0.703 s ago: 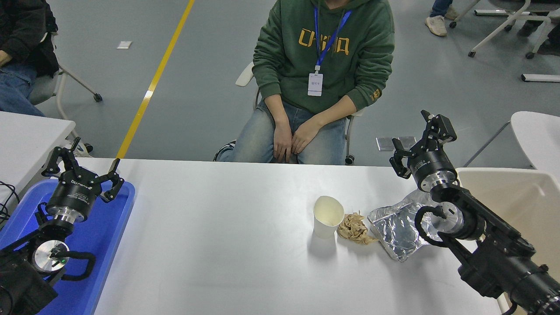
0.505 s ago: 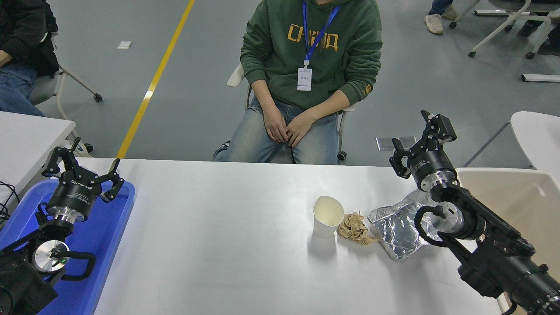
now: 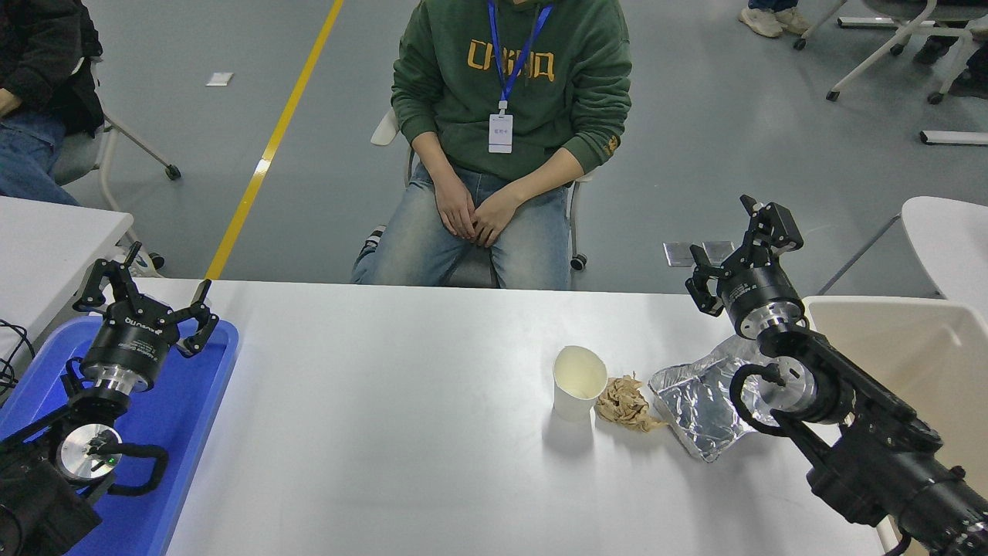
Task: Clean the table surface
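The white table surface (image 3: 401,432) carries three pieces of litter right of centre. A white paper cup (image 3: 578,381) stands upright. A crumpled brown paper wad (image 3: 626,403) lies against its right side, and a crushed silver foil tray (image 3: 704,405) lies beyond that. My right gripper (image 3: 729,243) is open and empty, held above the table's far right edge, behind the foil. My left gripper (image 3: 143,286) stays parked at the lower left, open over the blue tray (image 3: 185,417).
A person in a green hoodie (image 3: 509,85) sits on a chair at the far side, hands on lap. A beige bin (image 3: 911,347) stands at the table's right end. A smaller white table (image 3: 46,239) is at the left edge.
The seated person has rolled back and to the left, away from the table. Both arms and the litter have not moved.
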